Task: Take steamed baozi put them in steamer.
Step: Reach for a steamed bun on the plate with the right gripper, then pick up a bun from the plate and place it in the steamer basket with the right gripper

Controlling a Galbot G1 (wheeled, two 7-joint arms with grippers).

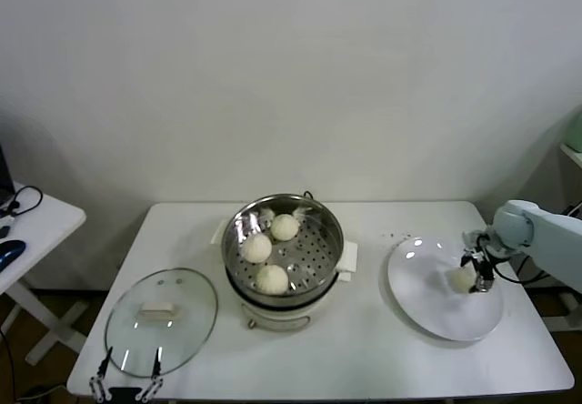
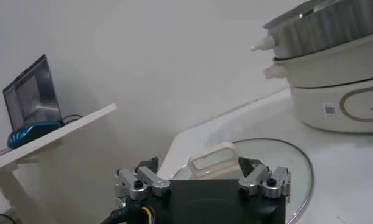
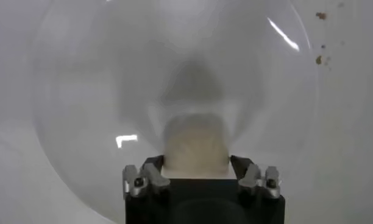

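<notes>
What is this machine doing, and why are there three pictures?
It is a robot with two arms, and each arm ends in fingers for grabbing. The big picture comes from a camera on its head, looking down at a white table. The other two come from small cameras on its wrists.

In the middle stands a shiny steamer with three soft white buns already inside. A round glass lid lies on the table on the robot's left, and the left gripper waits near it with its fingers open.

On the robot's right is a white plate. The right gripper is down on it, fingers on either side of the last bun. Whether they are squeezing it yet is hard to tell.
</notes>
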